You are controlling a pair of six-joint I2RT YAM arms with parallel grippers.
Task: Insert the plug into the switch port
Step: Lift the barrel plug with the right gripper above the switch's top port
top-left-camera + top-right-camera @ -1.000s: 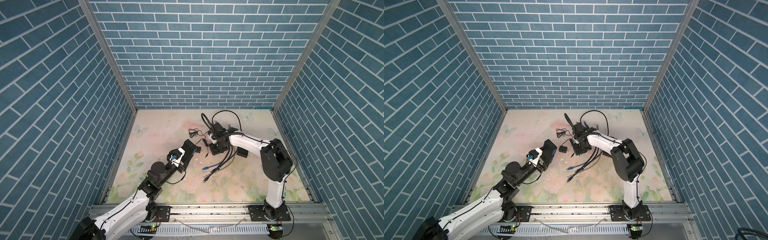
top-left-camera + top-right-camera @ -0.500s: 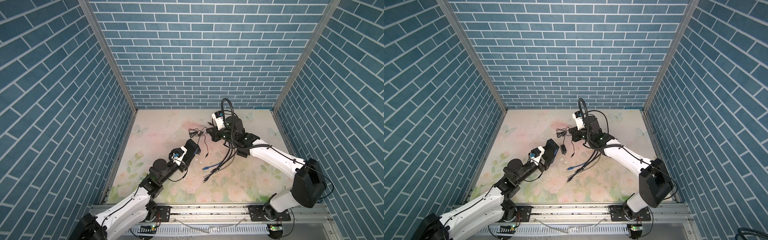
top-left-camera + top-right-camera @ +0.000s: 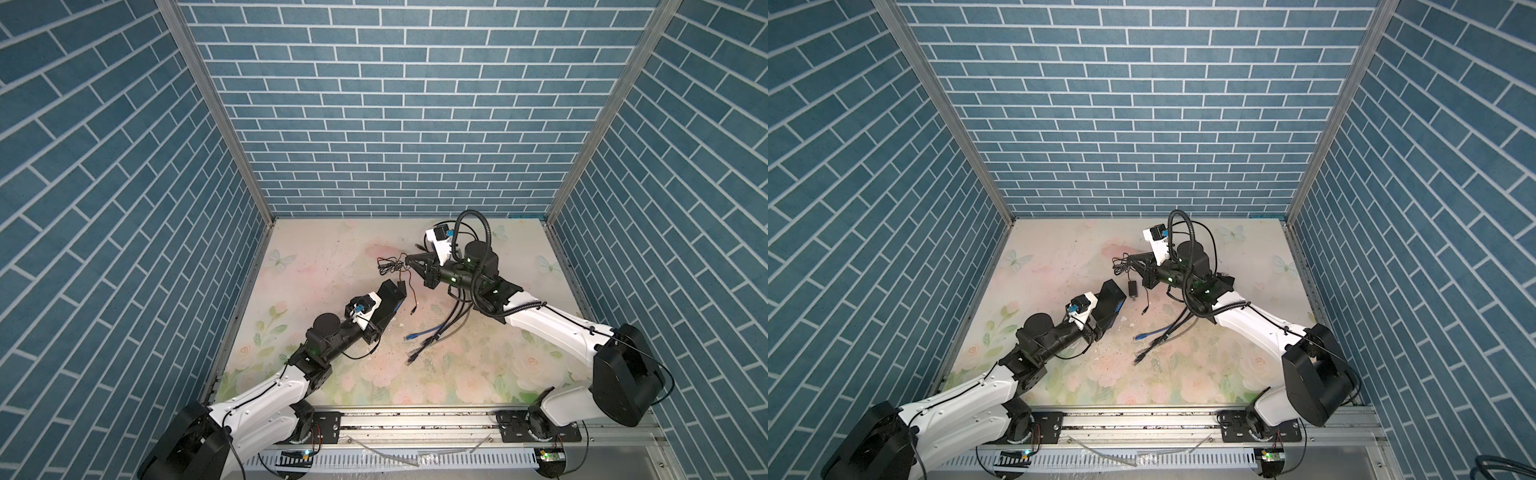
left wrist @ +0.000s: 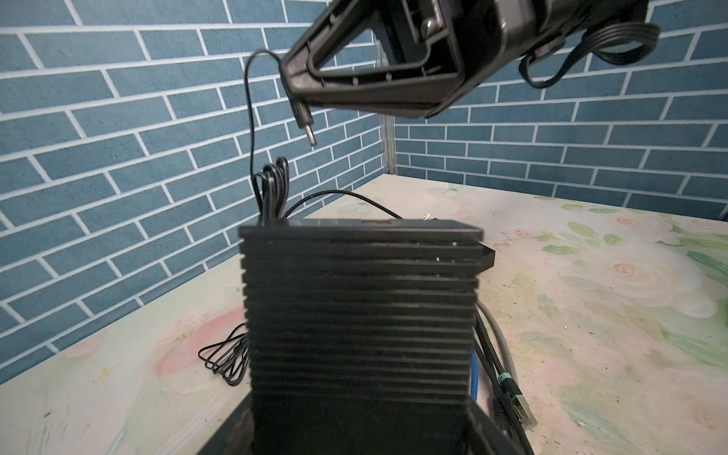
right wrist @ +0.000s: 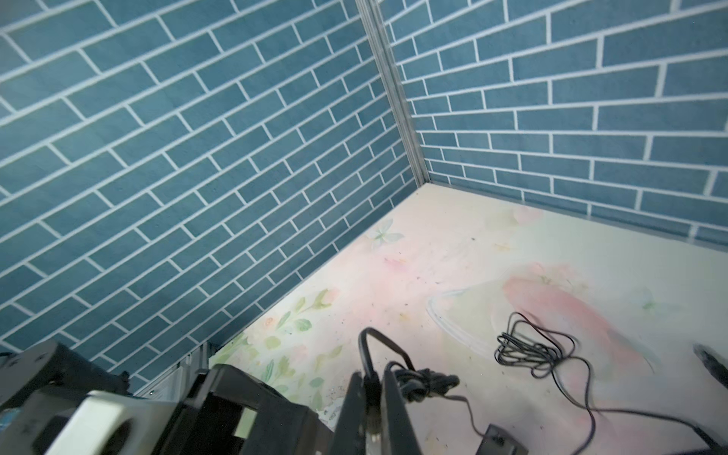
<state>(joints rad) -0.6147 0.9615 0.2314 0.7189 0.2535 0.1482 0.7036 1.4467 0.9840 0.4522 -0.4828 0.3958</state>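
Observation:
My left gripper (image 3: 376, 318) is shut on a black ribbed switch (image 3: 388, 297), held tilted up off the table; in the left wrist view the switch (image 4: 360, 315) fills the space between the fingers. The switch's port faces away and does not show. My right gripper (image 3: 409, 260) is shut on the black barrel plug (image 5: 370, 398), just beyond the switch and above it. In the left wrist view the plug (image 4: 304, 118) hangs tip-down from that gripper, apart from the switch's top edge. Its thin black cable (image 4: 272, 189) trails down in a bundle.
A small black power adapter (image 3: 401, 286) hangs by its cable over the floral table beside the switch. Loose blue, black and grey cables (image 3: 432, 332) spread across the middle. A tangle of thin black wire (image 5: 528, 352) lies farther back. Blue brick walls close three sides.
My right arm has swung up off the table with the plug and turned its gripper toward the switch. The left arm has pushed the switch slightly forward.

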